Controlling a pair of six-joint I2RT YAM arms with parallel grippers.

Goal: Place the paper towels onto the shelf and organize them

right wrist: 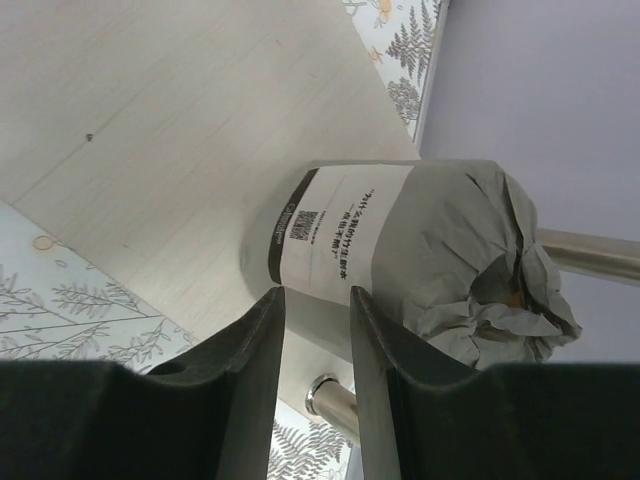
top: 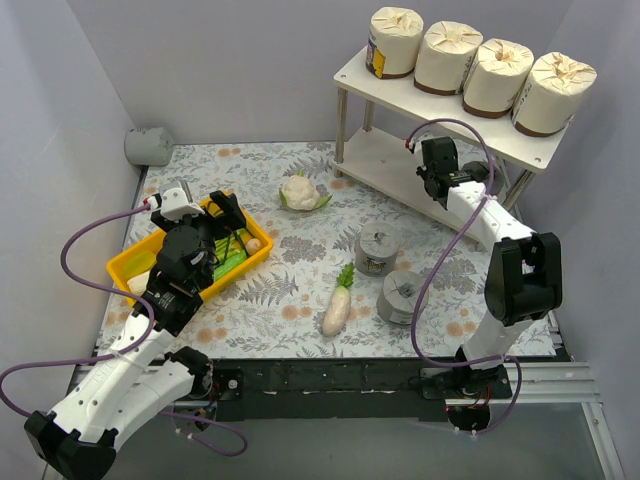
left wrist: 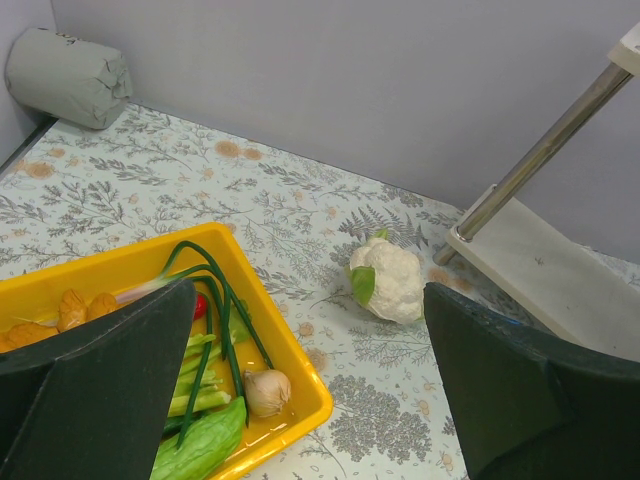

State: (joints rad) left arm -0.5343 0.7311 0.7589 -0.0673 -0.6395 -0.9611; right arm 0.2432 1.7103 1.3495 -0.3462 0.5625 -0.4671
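The shelf [top: 356, 76] stands at the back right with four cream paper towels [top: 448, 57] in a row on its top board; the leftmost one [top: 391, 42] has a colourful label. My right gripper [top: 437, 172] is at the lower board [right wrist: 150, 120], its jaws slightly apart and empty, tips right at a grey roll [right wrist: 400, 250] lying on that board. Two grey rolls [top: 378, 250] [top: 402, 297] stand on the table. Another grey roll [top: 148, 146] lies in the back left corner and shows in the left wrist view [left wrist: 68, 75]. My left gripper [top: 200, 212] [left wrist: 308, 295] is wide open and empty.
A yellow tray [top: 135, 262] [left wrist: 290, 350] of vegetables lies under the left gripper. A cauliflower [top: 302, 192] [left wrist: 390, 280] sits mid-table at the back. A long white radish [top: 338, 305] lies to the left of the grey rolls. Walls close in the left, back and right.
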